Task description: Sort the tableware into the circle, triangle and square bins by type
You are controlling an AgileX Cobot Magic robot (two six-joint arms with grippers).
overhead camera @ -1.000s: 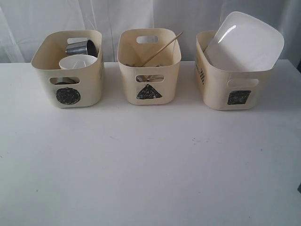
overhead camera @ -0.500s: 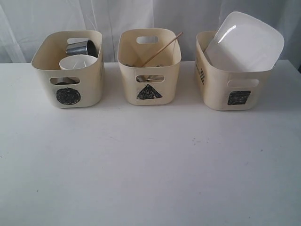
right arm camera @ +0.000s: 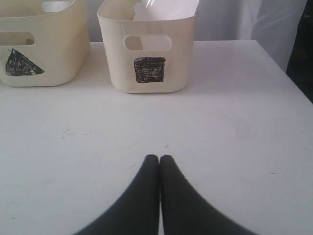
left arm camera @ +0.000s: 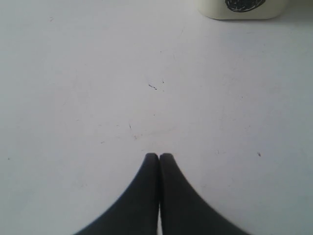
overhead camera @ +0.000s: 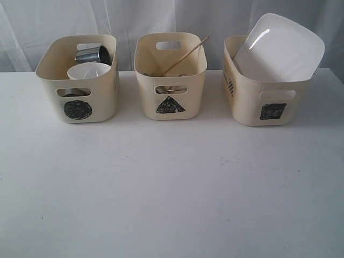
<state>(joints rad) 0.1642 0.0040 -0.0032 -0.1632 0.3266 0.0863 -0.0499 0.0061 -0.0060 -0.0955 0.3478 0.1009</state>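
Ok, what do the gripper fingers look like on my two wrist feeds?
Both alike: the left gripper and right gripper each show two matte black fingers, broad at the base, curving in to narrow rounded tips. No markings or cables visible; the arms are out of view.

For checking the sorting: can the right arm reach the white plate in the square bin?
Probably yes. The right tool is shut and empty, only table lies between it and the square bin, and the white plate sticks out above the rim.
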